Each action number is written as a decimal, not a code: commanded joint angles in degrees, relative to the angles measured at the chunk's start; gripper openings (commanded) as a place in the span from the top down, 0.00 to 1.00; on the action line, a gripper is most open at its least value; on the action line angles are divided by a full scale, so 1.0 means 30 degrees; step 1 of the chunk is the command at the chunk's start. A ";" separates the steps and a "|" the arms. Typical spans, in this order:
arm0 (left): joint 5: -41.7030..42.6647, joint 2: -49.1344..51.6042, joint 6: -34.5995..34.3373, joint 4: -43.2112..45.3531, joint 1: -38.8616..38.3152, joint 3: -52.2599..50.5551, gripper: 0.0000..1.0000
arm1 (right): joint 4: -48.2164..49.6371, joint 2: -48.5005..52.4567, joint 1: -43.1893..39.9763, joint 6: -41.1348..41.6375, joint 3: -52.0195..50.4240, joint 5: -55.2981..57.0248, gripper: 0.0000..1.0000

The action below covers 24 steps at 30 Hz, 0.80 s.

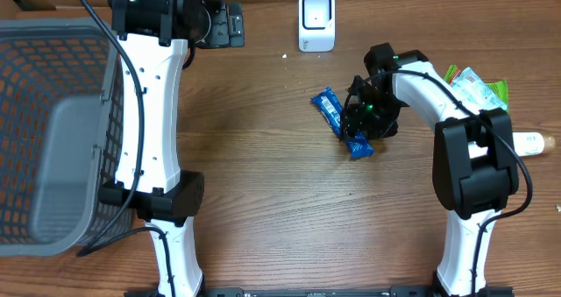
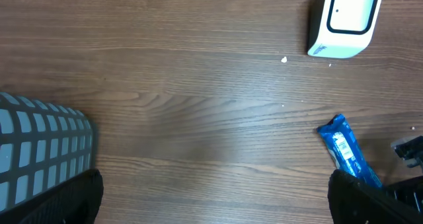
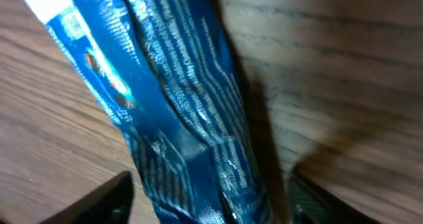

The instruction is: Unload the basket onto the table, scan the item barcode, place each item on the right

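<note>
Right end effector [image 3: 211, 207]: I find it lowered over the blue wrapped bar [image 3: 178, 98], jaws moderately apart, one finger [image 3: 109, 197] on either side of the wrapper's near end. A strip of shadow separates the foil from one finger. The other sits just beside the foil, and I cannot tell whether it touches. I see no firm grip.

From overhead, the bar [image 1: 330, 109] lies flat on the worktop [image 1: 263, 183], its far end sticking out from under this end effector [image 1: 359, 126]. A white scanner [image 1: 316, 21] stands well beyond it, apart from the bar. Behind the end effector, near its arm, lie green packets [image 1: 473, 85] and a white bottle [image 1: 530, 142].

Left end effector [image 2: 215, 204]: jaws fully wide, nothing between them, bare worktop beneath. The scanner [image 2: 344, 19] sits ahead of it to one side and the grey basket [image 2: 39, 145] just beside it on the other.
</note>
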 commanded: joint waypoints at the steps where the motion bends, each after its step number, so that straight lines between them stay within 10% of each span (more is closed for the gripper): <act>1: -0.0240 0.0131 0.0000 -0.0022 0.0189 0.0131 0.00 | 0.1078 0.0058 0.0131 -0.0211 -0.1209 -0.0714 0.33; 6: -0.0240 0.0131 0.0000 -0.0022 0.0189 0.0131 0.00 | 0.3104 0.0066 0.0146 -0.0138 -0.2514 -0.0954 0.54; 20: -0.0240 0.0131 0.0000 -0.0022 0.0189 0.0131 0.01 | 0.5151 0.0066 0.0146 -0.0153 -0.3373 -0.2652 0.70; 24: -0.0233 0.0131 0.0000 -0.0022 0.0189 0.0131 0.00 | 0.5253 0.0058 0.0124 -0.0313 -0.3198 -0.2616 0.24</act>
